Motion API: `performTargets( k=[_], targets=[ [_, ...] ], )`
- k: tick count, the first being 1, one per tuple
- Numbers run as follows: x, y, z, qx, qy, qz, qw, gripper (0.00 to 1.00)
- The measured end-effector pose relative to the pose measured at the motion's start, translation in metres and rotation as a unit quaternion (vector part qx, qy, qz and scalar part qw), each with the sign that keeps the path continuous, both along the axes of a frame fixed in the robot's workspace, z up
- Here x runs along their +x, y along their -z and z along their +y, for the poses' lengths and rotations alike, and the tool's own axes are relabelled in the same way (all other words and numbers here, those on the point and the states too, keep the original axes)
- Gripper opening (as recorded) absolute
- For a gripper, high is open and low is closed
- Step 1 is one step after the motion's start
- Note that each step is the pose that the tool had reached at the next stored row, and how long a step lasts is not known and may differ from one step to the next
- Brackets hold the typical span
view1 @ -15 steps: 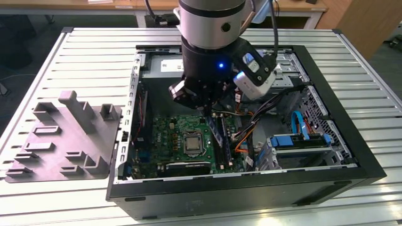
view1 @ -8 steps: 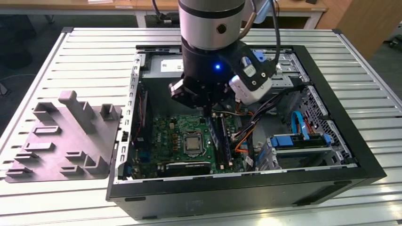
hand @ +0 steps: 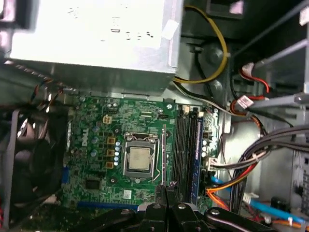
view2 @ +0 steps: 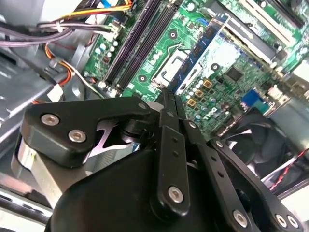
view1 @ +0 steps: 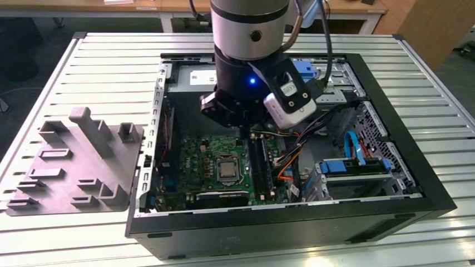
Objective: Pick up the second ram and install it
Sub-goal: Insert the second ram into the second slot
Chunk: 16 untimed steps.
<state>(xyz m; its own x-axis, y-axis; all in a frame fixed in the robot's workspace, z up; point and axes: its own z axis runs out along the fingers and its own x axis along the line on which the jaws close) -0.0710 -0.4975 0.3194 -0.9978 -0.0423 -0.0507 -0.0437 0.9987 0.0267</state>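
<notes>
Over the motherboard (hand: 96,121) inside the open case (view1: 297,222), the claw (view2: 169,99) is clenched on the second ram (view2: 206,44) — its long axis parallel to the memory slots (hand: 186,140), which lie just beside it, on the side away from the CPU socket (hand: 140,159). Bundled cables (hand: 236,169) crowd the slots' far side — a snag risk, I judge

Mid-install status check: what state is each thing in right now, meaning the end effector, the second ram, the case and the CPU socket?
end effector: shut on the second ram.
second ram: held between the fingertips, not yet installed.
computer case: lying on its side, side panel off, interior open.
CPU socket: frame closed, chip bare, no cooler on it.
</notes>
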Motion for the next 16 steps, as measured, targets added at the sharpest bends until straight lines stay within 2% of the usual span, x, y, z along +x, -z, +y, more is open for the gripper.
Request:
performTargets(
  k=[3, 9, 16],
  targets=[
    [0.0, 0.0005, 0.0, 0.0, 0.021, 0.0001, 0.9998, 0.12],
    [0.0002, 0.0015, 0.0, 0.0002, 0.022, -0.0001, 0.9998, 0.12],
    [0.0099, 0.0063, -0.0002, 0.0001, 0.022, 0.0, 0.9998, 0.12]
  ],
)
